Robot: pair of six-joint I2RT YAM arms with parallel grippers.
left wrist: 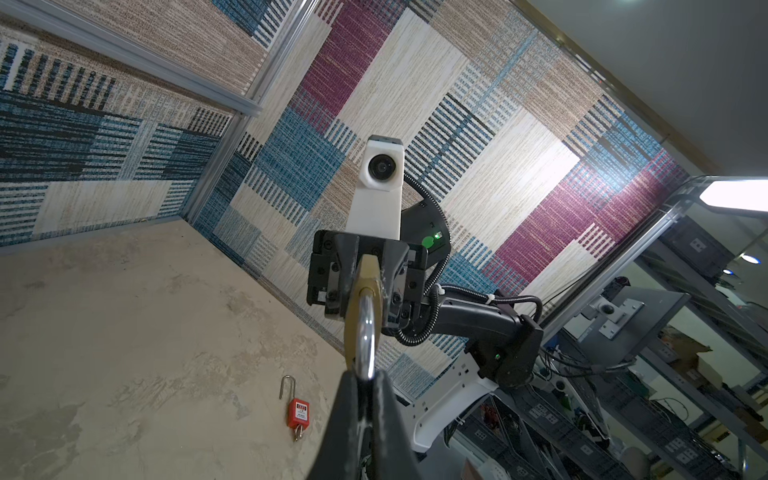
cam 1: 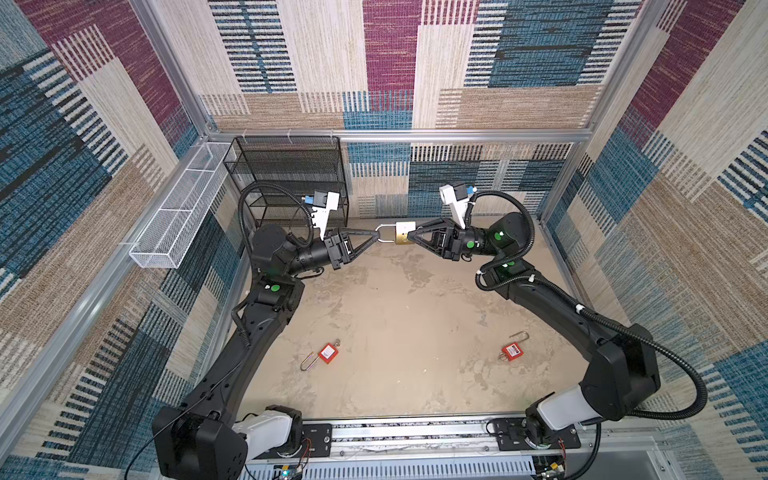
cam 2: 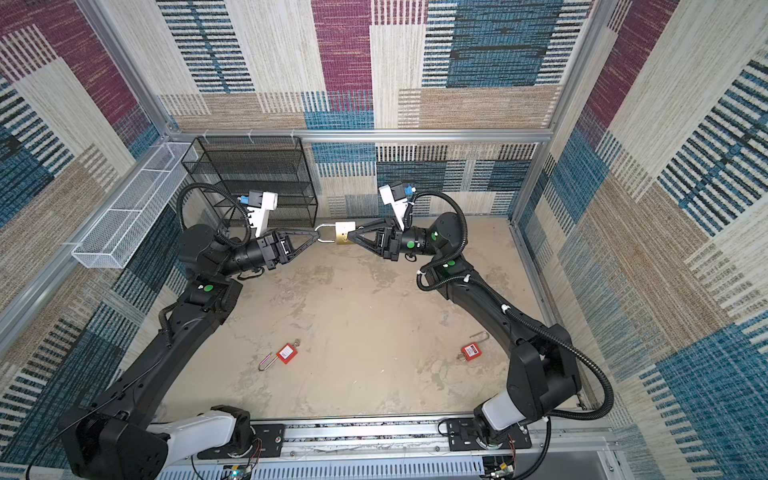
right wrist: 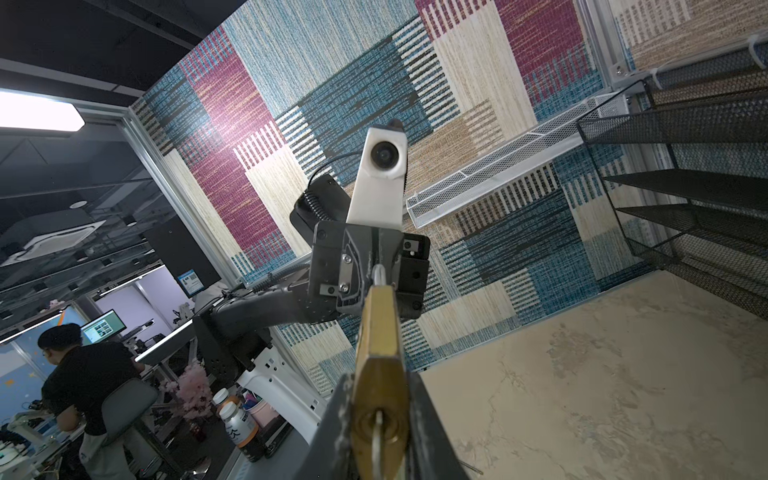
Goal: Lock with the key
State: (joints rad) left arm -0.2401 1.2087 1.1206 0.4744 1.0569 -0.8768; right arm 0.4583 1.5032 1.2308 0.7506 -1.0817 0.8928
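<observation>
1. The bench (cam 1: 395, 316) is walled at 9, 12 and 3 o'clock. Its 6 o'clock edge meets the rail (cam 1: 415, 432) that carries both arms.
2. A black wire rack (cam 1: 291, 174) fills the 11 o'clock corner. A white mesh tray (cam 1: 178, 212) hangs on the wall at 10 o'clock.
3. Open bench runs across the middle between the arms. A red padlock (cam 1: 328, 353) lies at 7 o'clock and a second red padlock (cam 1: 512, 351) at 5 o'clock, well apart.
4. The brass padlock (cam 1: 404, 235) (cam 2: 345, 233) is held in the air at 12 o'clock, near the back wall. Its shackle (cam 1: 384, 233) points toward 9 o'clock.
5. The left end effector (cam 1: 377, 236) is clenched tight on the shackle.
6. The right end effector (cam 1: 409, 236) is narrowly parted and grasps the brass body at its keyhole end. In the right wrist view, the key (right wrist: 377, 436) sits in the keyhole between its fingers.
</observation>
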